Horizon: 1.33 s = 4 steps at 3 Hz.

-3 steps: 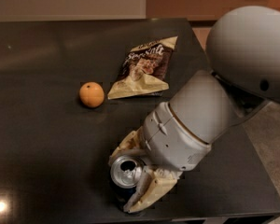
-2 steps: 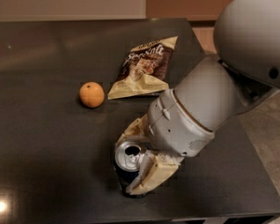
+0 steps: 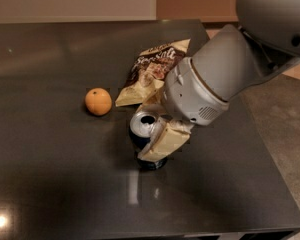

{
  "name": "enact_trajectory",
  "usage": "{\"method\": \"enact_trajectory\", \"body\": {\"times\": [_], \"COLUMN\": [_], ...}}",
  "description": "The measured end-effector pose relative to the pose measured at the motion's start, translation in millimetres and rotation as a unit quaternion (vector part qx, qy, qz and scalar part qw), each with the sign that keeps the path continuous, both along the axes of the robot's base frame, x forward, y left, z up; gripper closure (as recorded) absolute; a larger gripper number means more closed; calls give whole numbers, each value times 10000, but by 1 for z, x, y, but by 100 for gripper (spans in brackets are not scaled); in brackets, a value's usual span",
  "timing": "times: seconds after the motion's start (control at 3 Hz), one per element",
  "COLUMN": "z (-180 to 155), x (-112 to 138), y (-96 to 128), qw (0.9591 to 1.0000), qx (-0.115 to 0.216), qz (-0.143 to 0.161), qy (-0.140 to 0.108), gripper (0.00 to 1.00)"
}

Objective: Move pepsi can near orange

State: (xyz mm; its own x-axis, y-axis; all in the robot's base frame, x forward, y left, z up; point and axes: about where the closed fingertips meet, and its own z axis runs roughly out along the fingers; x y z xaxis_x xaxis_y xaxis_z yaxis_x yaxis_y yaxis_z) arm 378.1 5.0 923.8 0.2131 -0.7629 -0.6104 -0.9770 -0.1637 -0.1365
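The pepsi can (image 3: 141, 129) is dark navy with a silver top and is held upright just above the middle of the dark table (image 3: 50, 174). My gripper (image 3: 152, 126) is shut on the can, with one cream finger (image 3: 165, 141) across its near side and the other behind it. The orange (image 3: 98, 101) lies on the table to the can's upper left, a short gap away. The can's lower right side is hidden by the finger.
A brown-and-cream snack bag (image 3: 152, 69) lies just behind the can and gripper. My grey arm (image 3: 225, 74) reaches in from the upper right. The table's right edge (image 3: 262, 144) and front edge are close by, with floor beyond.
The gripper has carried the can up and away from the front edge, toward the snack bag and closer to the orange. The arm has swung back with it.
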Motion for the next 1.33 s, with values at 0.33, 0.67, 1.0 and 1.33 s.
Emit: {"method": "enact_trajectory", "body": {"times": [0.33,0.67,1.0,1.33], "z": [2,-1,-7,-10], "x": [40,76,109,133], "y": [3,9,15,22], "qw": [9995,9984,9969,9958], "qx": [46,82,100,130], "qz": [-311,-565,-773,-894], "qy": [-50,-6,74,143], "gripper": [100,100,100,100]}}
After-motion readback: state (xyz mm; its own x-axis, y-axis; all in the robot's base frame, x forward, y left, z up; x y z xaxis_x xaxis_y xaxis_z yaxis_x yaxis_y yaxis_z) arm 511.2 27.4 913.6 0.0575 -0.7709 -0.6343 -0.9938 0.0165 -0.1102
